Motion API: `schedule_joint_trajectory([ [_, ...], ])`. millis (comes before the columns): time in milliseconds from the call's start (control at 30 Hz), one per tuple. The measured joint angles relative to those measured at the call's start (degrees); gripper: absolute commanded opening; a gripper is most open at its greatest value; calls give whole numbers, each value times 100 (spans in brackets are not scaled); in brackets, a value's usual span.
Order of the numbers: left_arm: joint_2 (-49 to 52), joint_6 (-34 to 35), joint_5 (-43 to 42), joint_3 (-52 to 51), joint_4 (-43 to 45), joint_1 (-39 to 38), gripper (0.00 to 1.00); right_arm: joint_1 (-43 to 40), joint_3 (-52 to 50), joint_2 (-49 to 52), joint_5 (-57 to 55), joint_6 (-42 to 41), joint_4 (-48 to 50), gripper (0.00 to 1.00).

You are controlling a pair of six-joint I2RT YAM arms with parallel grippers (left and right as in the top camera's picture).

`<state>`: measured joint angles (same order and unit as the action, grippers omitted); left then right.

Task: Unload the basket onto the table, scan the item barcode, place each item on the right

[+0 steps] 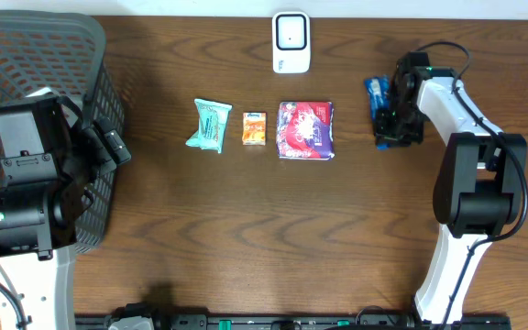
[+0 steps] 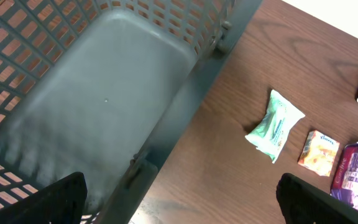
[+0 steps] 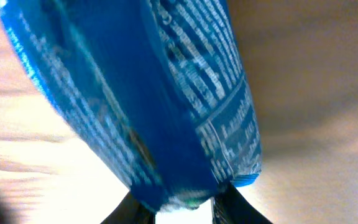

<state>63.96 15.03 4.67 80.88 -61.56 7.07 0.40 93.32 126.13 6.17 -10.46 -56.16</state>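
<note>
A blue packet with white print [image 1: 375, 93] lies at the right of the table, and my right gripper [image 1: 390, 128] is at its near end. In the right wrist view the blue packet [image 3: 166, 93] covers about half the frame. Its lower end sits pinched between the two dark fingers of my right gripper [image 3: 182, 208]. A white barcode scanner [image 1: 291, 41] stands upright at the back middle, apart from the packet. My left gripper [image 1: 110, 147] hangs open over the basket's right rim, and in its wrist view the left gripper [image 2: 182, 211] holds nothing.
A grey mesh basket [image 1: 26, 41] stands at the far left, its rim [image 2: 197, 68] under my left wrist. A teal packet [image 1: 210, 126], a small orange box [image 1: 254, 128] and a red-purple pack [image 1: 306, 130] lie in a row mid-table.
</note>
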Motion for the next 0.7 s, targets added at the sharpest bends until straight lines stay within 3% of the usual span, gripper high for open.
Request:
schedule_joint_trajectory([
  [133, 0, 2, -2, 0, 0, 0, 98, 20, 61, 15, 286, 2, -133, 21],
  [400, 0, 0, -2, 0, 2, 0, 98, -9, 857, 136, 474, 4, -1464, 14],
  [433, 0, 2, 0, 0, -2, 0, 98, -9, 1021, 138, 472, 2, -1572, 15],
  [533, 0, 0, -2, 0, 0, 0, 98, -9, 1364, 138, 459, -31, -1602, 37],
  [600, 0, 2, 0, 0, 0, 0, 98, -9, 1436, 138, 452, -4, -1532, 40],
  [700, 0, 2, 0, 0, 0, 0, 98, -9, 1434, 138, 446, 0, -1128, 35],
])
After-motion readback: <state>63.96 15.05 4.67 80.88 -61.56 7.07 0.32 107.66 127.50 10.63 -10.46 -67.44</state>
